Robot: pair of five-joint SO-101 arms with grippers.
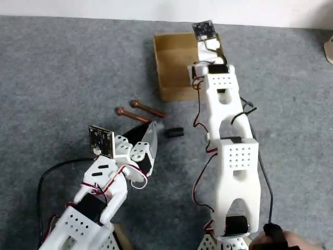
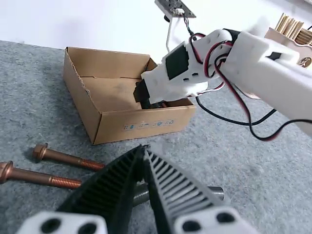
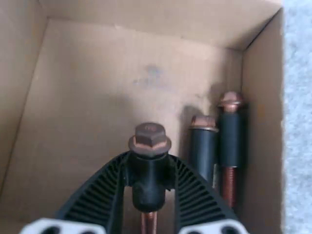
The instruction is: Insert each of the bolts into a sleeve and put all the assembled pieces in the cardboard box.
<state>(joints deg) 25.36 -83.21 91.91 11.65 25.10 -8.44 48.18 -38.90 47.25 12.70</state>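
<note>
Inside the box [image 3: 97, 87], the right hand [image 3: 148, 163] is gripping a black sleeve [image 3: 148, 187] between partly closed fingers. A copper bolt [image 3: 149, 139] is running through that sleeve, its hex head sticking out just past the fingertips. Beside this hand, close against the box wall, two more sleeved bolts [image 3: 204, 146] are lying side by side, heads pointing the same way as the held one.

Out on the grey counter [image 1: 62, 78], the left hand [image 2: 145, 151] is holding nothing, with its fingers pressed together at the tips. Just ahead of it, between it and the box, two bare bolts [image 2: 68, 158] are lying next to each other. A loose sleeve [image 1: 175, 132] is resting on the counter just beside the left hand's fingertips, on the side toward the right arm [image 1: 223, 104], and its fingers are partly hiding it in the wrist view.
</note>
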